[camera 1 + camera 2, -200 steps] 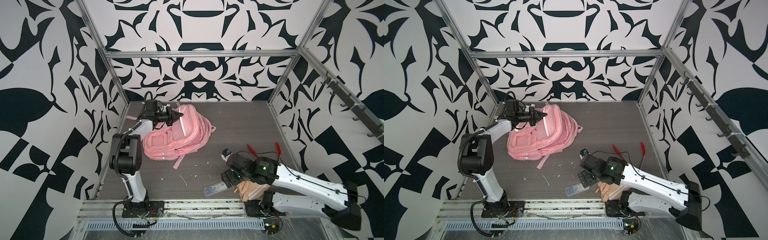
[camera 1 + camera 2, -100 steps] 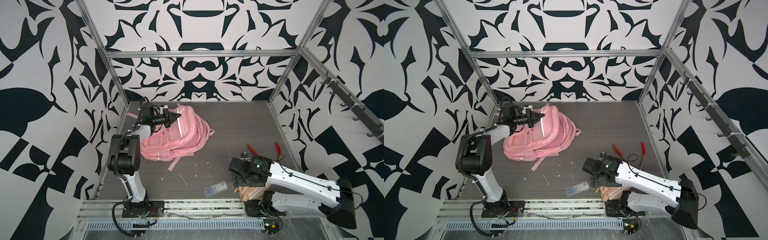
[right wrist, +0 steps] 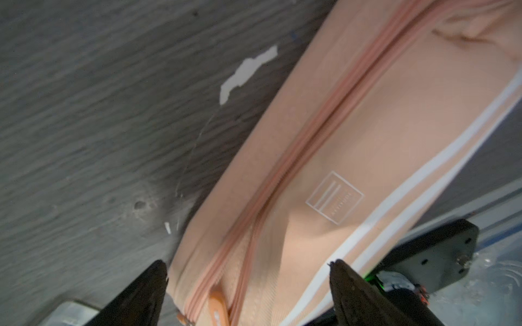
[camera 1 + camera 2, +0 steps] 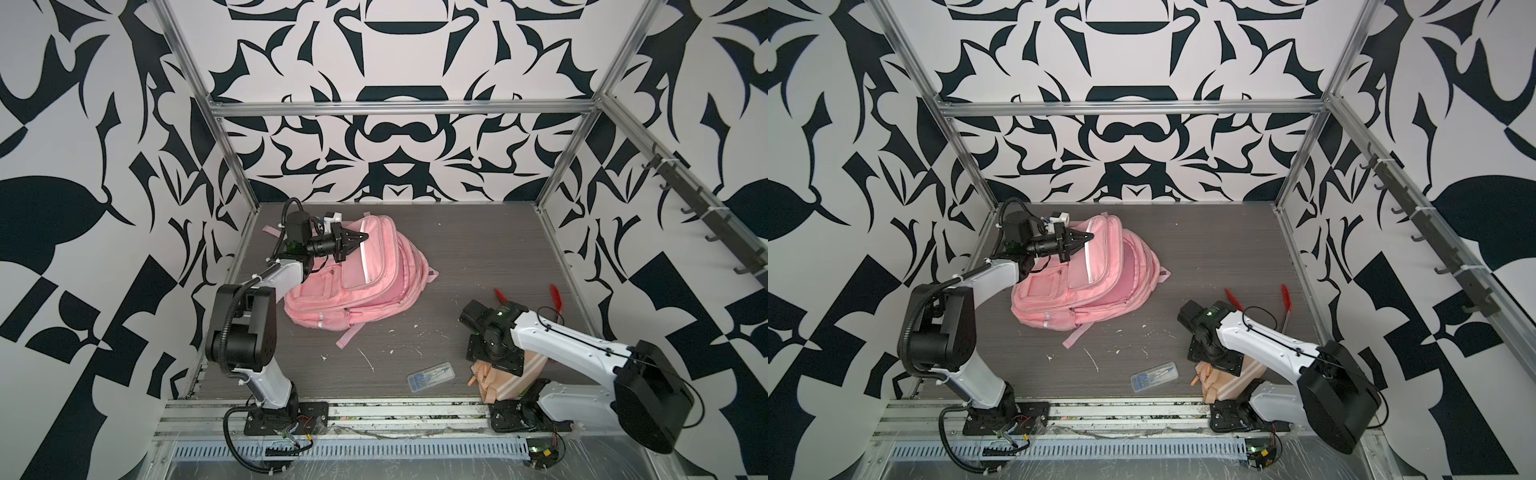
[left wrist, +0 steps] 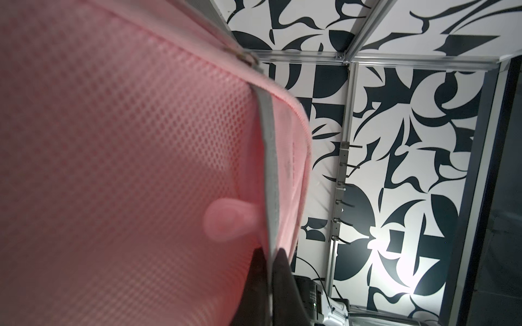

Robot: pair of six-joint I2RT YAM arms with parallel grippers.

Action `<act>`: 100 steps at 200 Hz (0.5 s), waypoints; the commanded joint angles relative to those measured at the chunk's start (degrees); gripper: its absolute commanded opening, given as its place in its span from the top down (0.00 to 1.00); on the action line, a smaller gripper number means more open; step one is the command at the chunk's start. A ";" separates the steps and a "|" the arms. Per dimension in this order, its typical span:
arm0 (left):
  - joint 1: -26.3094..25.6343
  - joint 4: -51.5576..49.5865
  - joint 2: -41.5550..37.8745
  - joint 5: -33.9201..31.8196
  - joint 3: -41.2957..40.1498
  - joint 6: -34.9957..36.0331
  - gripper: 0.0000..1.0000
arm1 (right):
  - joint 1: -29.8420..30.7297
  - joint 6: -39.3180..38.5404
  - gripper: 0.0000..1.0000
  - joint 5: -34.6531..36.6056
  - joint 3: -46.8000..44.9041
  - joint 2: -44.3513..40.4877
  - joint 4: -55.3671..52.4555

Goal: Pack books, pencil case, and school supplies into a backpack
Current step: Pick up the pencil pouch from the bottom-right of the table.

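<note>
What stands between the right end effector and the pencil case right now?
Nothing visible does. The right end effector is open, its jaws flanking the zipper-pull end of the pencil case, with only the case's own fabric between them.

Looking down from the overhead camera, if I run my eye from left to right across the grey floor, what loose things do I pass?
In a top view: pink backpack → small clear plastic box → peach pencil case.
</note>
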 commanded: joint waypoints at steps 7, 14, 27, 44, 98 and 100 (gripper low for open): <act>-0.99 -9.68 -4.61 2.63 3.57 9.30 1.00 | -3.54 -4.41 0.09 -0.95 -0.90 1.81 5.63; -0.96 -10.92 -4.82 2.44 4.03 9.88 1.00 | -4.83 -5.27 0.09 -1.42 -1.50 2.66 6.58; -0.97 -10.78 -5.04 2.31 4.08 9.38 1.00 | -6.18 -6.28 0.13 -2.27 -1.88 3.45 8.37; -0.99 -10.95 -5.56 2.02 4.10 9.16 1.00 | -6.81 -6.62 0.16 -2.38 -1.70 4.56 9.68; -0.94 -11.78 -6.99 1.04 3.40 8.76 1.00 | -8.44 -8.56 0.69 -2.91 -0.49 7.86 10.17; -0.93 -11.82 -7.08 0.92 3.40 8.73 1.00 | -8.41 -8.60 0.72 -2.91 -0.50 7.86 10.14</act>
